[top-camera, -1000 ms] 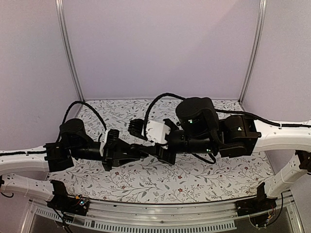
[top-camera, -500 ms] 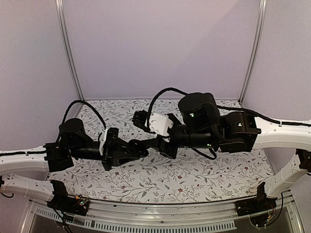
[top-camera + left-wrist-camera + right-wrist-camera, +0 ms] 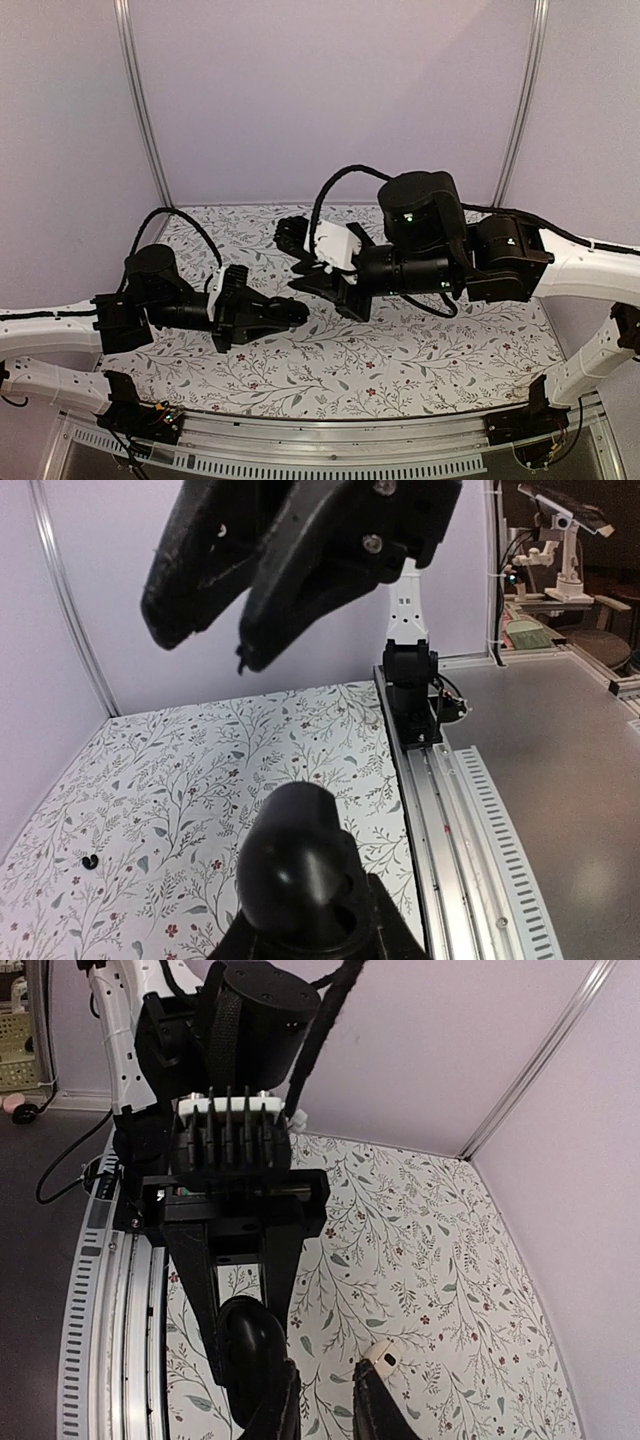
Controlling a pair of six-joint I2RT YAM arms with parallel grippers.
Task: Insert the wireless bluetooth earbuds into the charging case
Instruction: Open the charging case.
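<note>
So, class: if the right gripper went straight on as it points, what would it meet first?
Probably the black case held by the left gripper, ahead of the right gripper in its wrist view. The case sits slightly off-line and depth is unclear, so it could miss and reach the table.

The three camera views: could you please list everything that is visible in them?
black oval case: one, black, held in the left tool above the table
earbud: one seen, tiny, black, lying on the table cover away from both tools; a second is not visible
table cover: one, white with a floral print, under both arms
walls: three, lilac, around the table
rail: one, silver, along the near edge
left tool: one, black, shut on the case
right tool: one, black, facing the case but apart from it, fingers slightly apart, nothing seen between them
</note>
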